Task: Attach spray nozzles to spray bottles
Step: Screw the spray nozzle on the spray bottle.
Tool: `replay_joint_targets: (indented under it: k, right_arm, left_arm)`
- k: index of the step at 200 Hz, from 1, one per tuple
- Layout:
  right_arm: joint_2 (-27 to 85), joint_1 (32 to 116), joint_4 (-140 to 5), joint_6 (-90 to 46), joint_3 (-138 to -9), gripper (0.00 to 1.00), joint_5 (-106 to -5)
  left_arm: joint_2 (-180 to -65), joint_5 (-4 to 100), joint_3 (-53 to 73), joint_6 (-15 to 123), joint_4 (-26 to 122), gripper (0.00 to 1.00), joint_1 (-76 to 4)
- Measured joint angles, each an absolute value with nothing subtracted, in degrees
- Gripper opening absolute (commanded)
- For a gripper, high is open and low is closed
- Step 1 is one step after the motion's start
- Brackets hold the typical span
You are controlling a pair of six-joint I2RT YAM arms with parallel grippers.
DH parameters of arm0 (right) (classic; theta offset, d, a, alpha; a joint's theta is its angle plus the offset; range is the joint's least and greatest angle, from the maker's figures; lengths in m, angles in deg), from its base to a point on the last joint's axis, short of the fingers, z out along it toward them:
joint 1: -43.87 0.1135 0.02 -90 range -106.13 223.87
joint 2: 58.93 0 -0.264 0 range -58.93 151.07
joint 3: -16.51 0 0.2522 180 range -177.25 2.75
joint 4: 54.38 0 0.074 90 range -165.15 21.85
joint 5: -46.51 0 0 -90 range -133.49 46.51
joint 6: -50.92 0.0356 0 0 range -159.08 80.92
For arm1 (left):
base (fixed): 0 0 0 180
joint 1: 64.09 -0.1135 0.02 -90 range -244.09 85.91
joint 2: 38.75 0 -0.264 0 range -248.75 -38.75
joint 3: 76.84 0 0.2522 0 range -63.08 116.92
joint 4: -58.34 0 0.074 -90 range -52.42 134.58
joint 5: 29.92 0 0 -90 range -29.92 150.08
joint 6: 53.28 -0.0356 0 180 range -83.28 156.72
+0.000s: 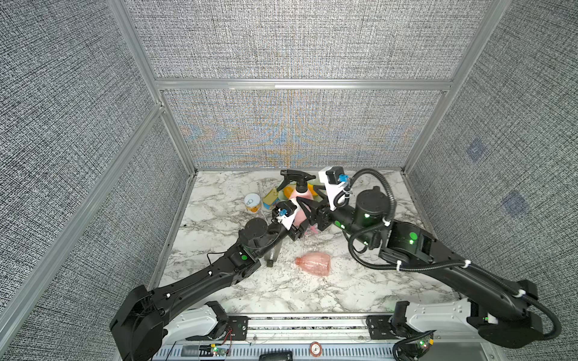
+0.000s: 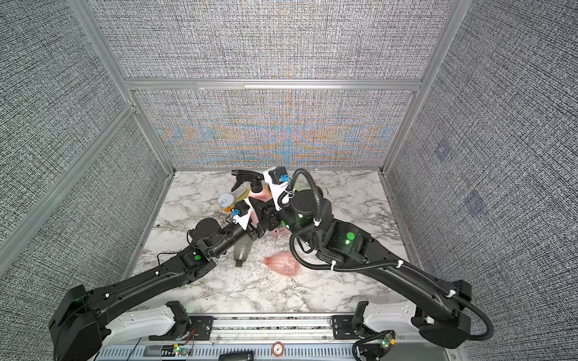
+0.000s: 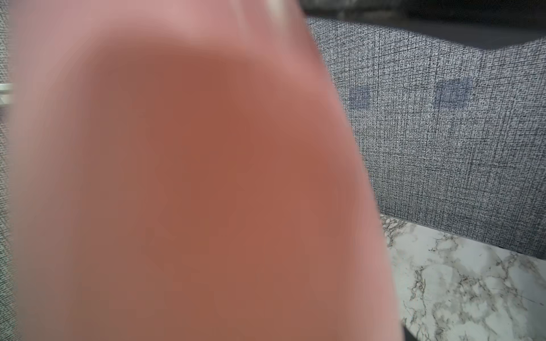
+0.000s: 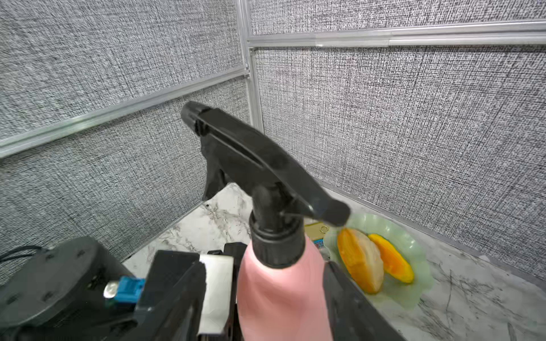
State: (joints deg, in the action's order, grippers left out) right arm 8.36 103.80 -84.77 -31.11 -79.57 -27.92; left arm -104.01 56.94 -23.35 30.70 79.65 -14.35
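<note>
Three bottles, two arms. Nearest us on the marble worktop, a clear pink bottle lies on its side in both top views, well apart from either hand. Near it, toward the left arm, a smoky grey bottle also lies on its side. Its neck points our way and its far end is hidden behind that arm's wrist.

A little farther back, a small pink-trimmed nozzle lies on the marble, partly hidden by the right arm.

Beyond it we find the third bottle, the pastel pink bottle, upright between the two hands. The left hand is clamped on its body, so close that a pink blur fills most of the left wrist view. A black nozzle sits on the bottle's neck, collar down, spout aimed toward the left wall. The right hand reaches in from the opposite side with its fingers apart at the bottle's shoulder, one just beside the pink plastic. We cannot tell whether they press on it. That makes two nozzles we can count with certainty.

Behind the held bottle stand two tins: a round can, lid up, and a flat yellow tin just beside it. Farthest back, near the back wall, one pale green plate carries two orange fruit pieces.
</note>
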Motion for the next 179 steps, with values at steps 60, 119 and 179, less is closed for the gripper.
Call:
replay_joint_targets:
  k: [60,119,179]
  right_arm:
    - [5.62,87.80,-91.89,-36.27,-80.69,0.74,-55.85]
    - [12.31,80.58,-94.89,-39.76,-87.40,0.69,-80.94]
    - [15.59,80.36,-93.69,-40.05,-87.92,0.44,-84.85]
  left_arm:
    - [-104.01,51.11,-23.35,31.79,80.59,0.69,-14.35]
    - [-104.86,46.50,-22.63,32.97,80.26,0.69,-14.35]
    - [-105.08,44.40,-22.32,33.74,79.43,0.69,-14.35]
